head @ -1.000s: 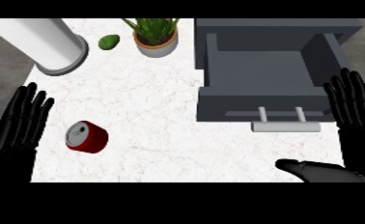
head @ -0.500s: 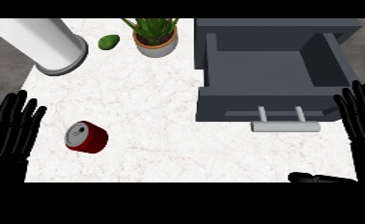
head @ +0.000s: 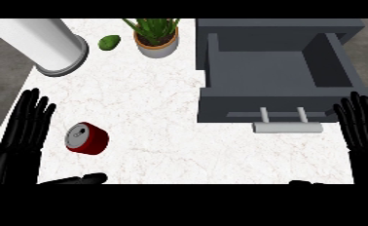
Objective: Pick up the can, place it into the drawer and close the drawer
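I see the white marble counter filling most of the head view, with everything else sitting on it. The biggest thing on it is the dark grey drawer, pulled open at the upper right; its inside is bare, and its pale handle sticks out from the front panel toward me. Next in size is a large white cylinder at the upper left, standing upright with its grey-rimmed base on the counter. Between the cylinder and the drawer stands a potted plant, green spiky leaves in a tan pot, and just to its left lies a small green, avocado-like thing.

My left hand shows at the left edge, released, its fingers straight and pointing up the view, the thumb lying flat along the bottom. My right hand shows at the right edge, just beside the drawer's front corner, also released with straight fingers; it grasps nothing.

The can, red with a silver top, stands upright on the counter at the lower left, just beside my left hand's fingers but apart from them. It is well apart from the drawer, across the counter.
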